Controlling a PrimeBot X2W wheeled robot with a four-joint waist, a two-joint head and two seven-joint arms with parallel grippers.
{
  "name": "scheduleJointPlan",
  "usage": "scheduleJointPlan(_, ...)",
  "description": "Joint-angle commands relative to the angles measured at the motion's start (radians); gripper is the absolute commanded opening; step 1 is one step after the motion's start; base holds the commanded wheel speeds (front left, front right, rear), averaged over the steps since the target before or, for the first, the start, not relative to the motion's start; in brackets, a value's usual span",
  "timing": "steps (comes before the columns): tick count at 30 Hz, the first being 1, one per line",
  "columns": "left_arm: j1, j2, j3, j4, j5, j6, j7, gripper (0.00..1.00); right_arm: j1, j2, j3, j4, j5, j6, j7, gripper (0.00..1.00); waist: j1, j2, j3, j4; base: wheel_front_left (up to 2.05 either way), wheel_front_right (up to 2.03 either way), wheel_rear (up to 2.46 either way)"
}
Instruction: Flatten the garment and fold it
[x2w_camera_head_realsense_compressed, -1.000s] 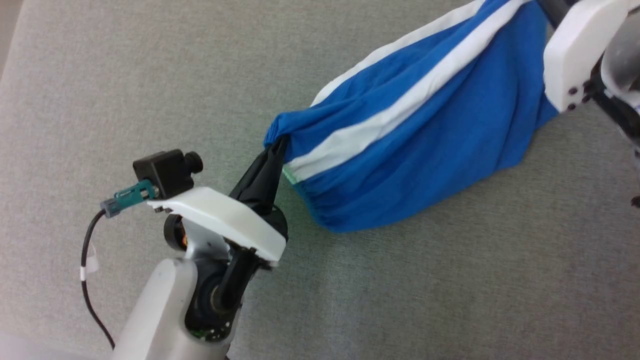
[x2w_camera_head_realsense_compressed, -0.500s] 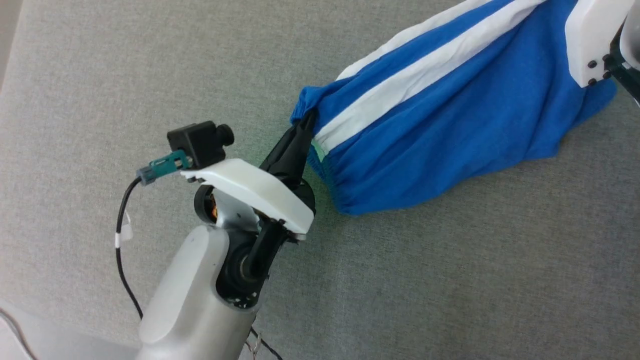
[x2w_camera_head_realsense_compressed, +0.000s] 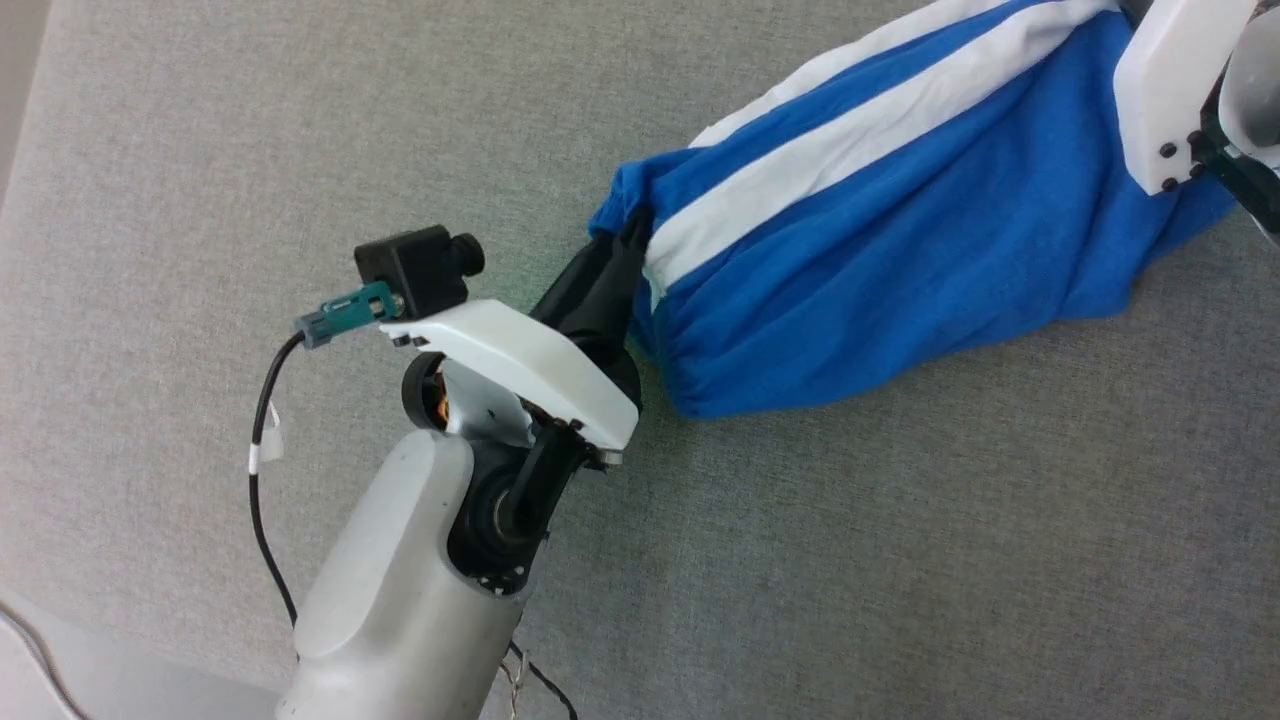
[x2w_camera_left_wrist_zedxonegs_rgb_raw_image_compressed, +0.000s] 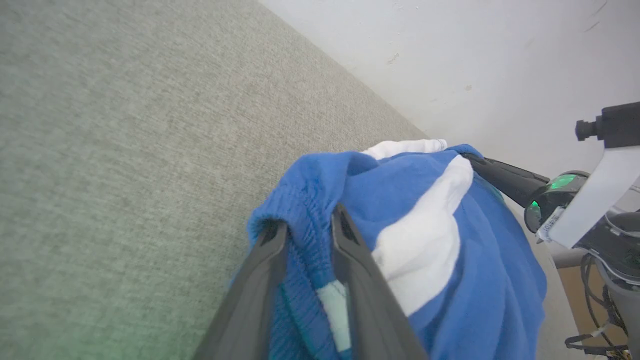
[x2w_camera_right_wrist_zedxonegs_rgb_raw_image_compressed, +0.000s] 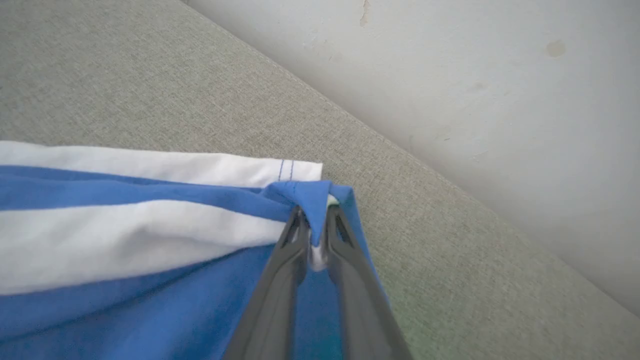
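Note:
The royal-blue shorts (x2w_camera_head_realsense_compressed: 900, 230) with white side stripes lie stretched between my two grippers on the grey surface. In the head view my left gripper (x2w_camera_head_realsense_compressed: 625, 245) is opening at the gathered waistband end. The left wrist view shows its fingers (x2w_camera_left_wrist_zedxonegs_rgb_raw_image_compressed: 345, 240) around a bunch of blue elastic cloth (x2w_camera_left_wrist_zedxonegs_rgb_raw_image_compressed: 310, 200). My right gripper (x2w_camera_right_wrist_zedxonegs_rgb_raw_image_compressed: 312, 220) is starting to open at a hem corner of the shorts (x2w_camera_right_wrist_zedxonegs_rgb_raw_image_compressed: 125, 235), where blue meets the white trim. In the head view those fingertips are out of the frame.
A grey woven fabric surface (x2w_camera_head_realsense_compressed: 900, 560) lies under everything. A pale wall (x2w_camera_right_wrist_zedxonegs_rgb_raw_image_compressed: 475, 75) borders it behind the shorts. A black cable (x2w_camera_head_realsense_compressed: 262, 470) loops beside my left forearm, and a pale edge (x2w_camera_head_realsense_compressed: 60, 660) shows at the lower left.
My left gripper, with the waistband in it, has moved down and to the right, closer to the right wrist. The shorts now lie on the surface between them. Both grips are opening.

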Motion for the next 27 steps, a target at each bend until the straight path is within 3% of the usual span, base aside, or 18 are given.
scheduleJointPlan(1, -0.01, -0.005, -0.002, 0.013, -0.005, -0.004, -0.007, 1.0, -0.006, -0.005, 0.003, 0.01, 0.004, -0.001, -0.02, 1.0, 0.0001, 0.0, -0.006, 0.0, 0.0, 0.0, 0.0)
scheduleJointPlan(7, 0.0, 0.001, 0.005, 0.012, 0.006, 0.001, -0.038, 1.0, 0.008, 0.0, 0.007, 0.014, 0.04, -0.001, -0.059, 1.0, 0.0001, 0.0, -0.056, -0.011, 0.0, 0.0, 0.0)
scheduleJointPlan(12, 0.043, 0.039, 0.028, -0.026, 0.04, 0.018, -0.087, 1.0, 0.072, 0.0, -0.03, -0.043, 0.086, -0.001, -0.107, 1.0, 0.0001, 0.0, -0.126, -0.032, 0.0, 0.0, 0.0)
scheduleJointPlan(19, 0.156, 0.11, 0.055, -0.122, 0.13, 0.05, -0.202, 1.0, 0.285, 0.05, -0.207, -0.229, 0.065, -0.001, -0.226, 1.0, 0.0001, 0.0, -0.212, -0.076, 0.0, 0.0, 0.0)
scheduleJointPlan(27, 0.295, 0.143, 0.069, -0.168, 0.229, 0.09, -0.333, 1.0, 0.602, 0.188, -0.409, -0.485, -0.073, -0.001, -0.348, 1.0, 0.0001, 0.0, -0.253, -0.112, 0.0, 0.0, 0.0)
